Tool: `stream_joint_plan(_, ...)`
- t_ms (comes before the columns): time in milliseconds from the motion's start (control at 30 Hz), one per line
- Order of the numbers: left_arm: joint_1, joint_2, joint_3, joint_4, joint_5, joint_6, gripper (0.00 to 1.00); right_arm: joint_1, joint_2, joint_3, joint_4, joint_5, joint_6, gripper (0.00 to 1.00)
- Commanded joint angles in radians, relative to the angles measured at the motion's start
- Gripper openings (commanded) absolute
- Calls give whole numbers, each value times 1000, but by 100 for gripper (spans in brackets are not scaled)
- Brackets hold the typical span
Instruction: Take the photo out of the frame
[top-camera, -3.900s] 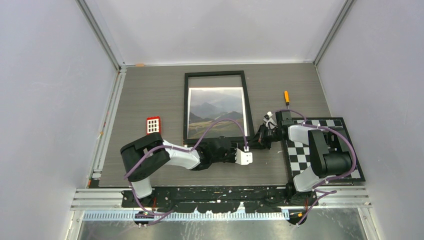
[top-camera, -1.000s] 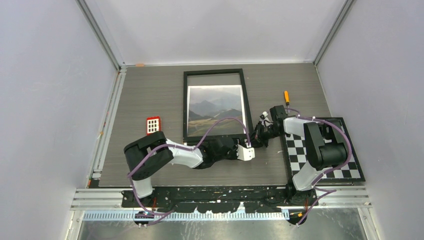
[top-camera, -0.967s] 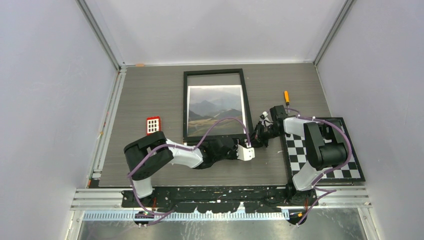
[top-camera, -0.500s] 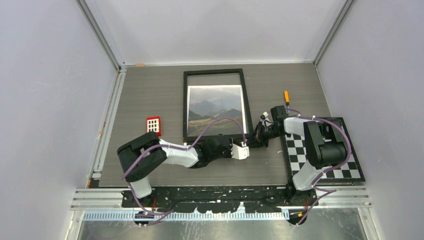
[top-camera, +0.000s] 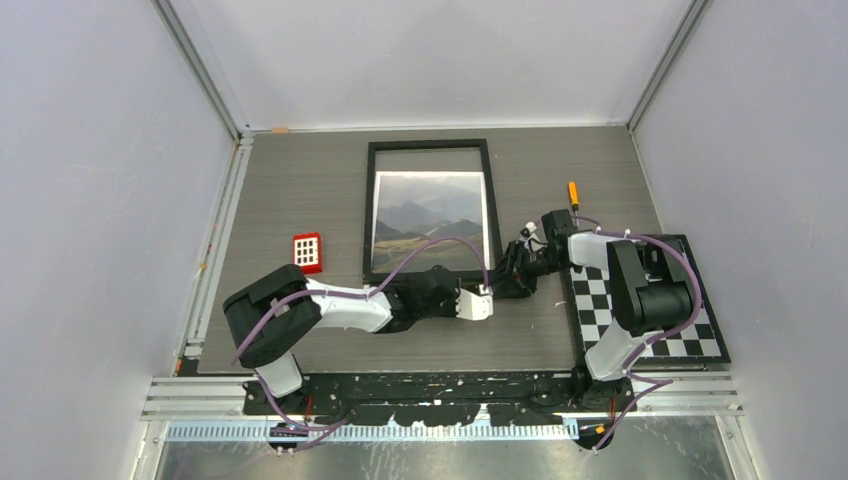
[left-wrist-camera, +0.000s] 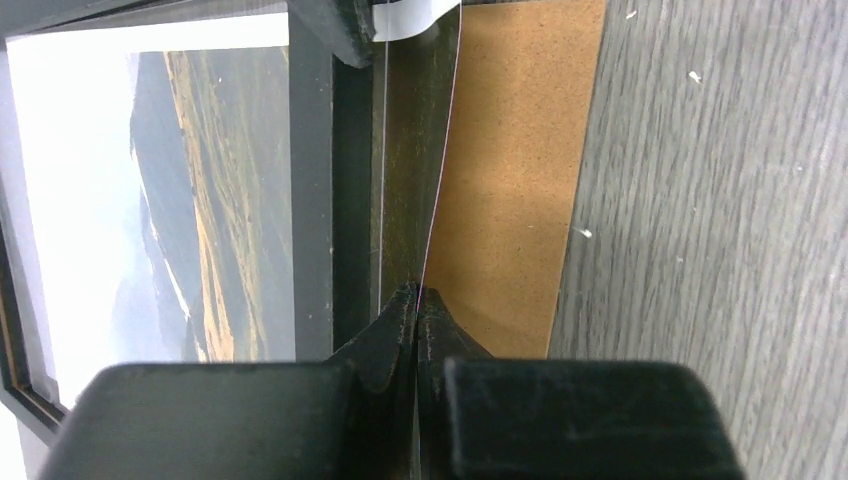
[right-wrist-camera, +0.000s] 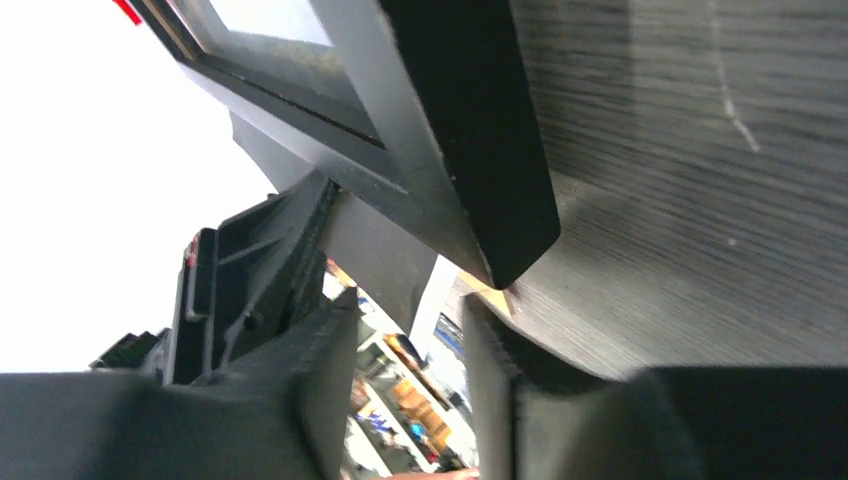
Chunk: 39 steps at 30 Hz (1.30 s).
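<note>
– Two grippers crowd the near right corner of the large black-rimmed picture frame (top-camera: 430, 145), which lies face up in the middle of the grey wood-grain counter (top-camera: 300, 180), towards the far edge. Where's the print?
– The mountain landscape photo (top-camera: 430, 215) sits inside the frame, showing through its front. Left gripper (left-wrist-camera: 416, 297) is clenched, tips pinching a thin white-edged sheet (left-wrist-camera: 415, 150) between the black rim and the plain brown backing board (left-wrist-camera: 510, 170). Which layer that sheet is, I can't tell.
– And the right?
– Right gripper (right-wrist-camera: 408, 305) is released, jaws apart, the frame's corner poised just at its tips. The black-and-white checkerboard (top-camera: 700, 335) fills the near right corner, and a small red keypad (top-camera: 307, 251) lies left of the frame.
</note>
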Motion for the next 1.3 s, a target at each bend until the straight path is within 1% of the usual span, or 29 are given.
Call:
stream_joint_plan(0,9,-79,60,-153,60,-48,0,-3,-37,41,-18,-7,-25,56)
stream_joint_plan(67,13,-106,87,-223,80,-66,0,-3,-50,50,-47,5,-45,67)
stream_joint_plan(167,15,-146,127,-336,89,-79,0,-4,-66,69,-106,20,-85,79)
stream_joint_plan(333,23,-225,192,-530,109,-84,0,-8,-86,116,-221,86,-181,89)
stream_joint_plan(400,26,-262,223,-625,164,-67,0,-10,-89,133,-261,112,-215,97)
stream_joint_plan(433,25,-289,237,-666,178,-63,0,-13,-95,140,-273,126,-225,99)
stream_joint_plan(533,28,-337,280,-760,181,-69,0,-22,-106,151,-286,151,-243,100)
stream_joint_plan(633,37,-378,346,-864,220,-55,0,-32,-108,173,-301,180,-259,100)
stream_joint_plan(833,50,-457,520,-1102,277,-11,0,-51,-95,230,-355,235,-304,100)
stream_joint_plan(1100,93,-493,871,-1422,310,63,0,-63,-82,292,-372,271,-346,100)
stream_joint_plan(1267,93,-502,1046,-1535,263,84,0,-68,-68,314,-349,284,-339,100)
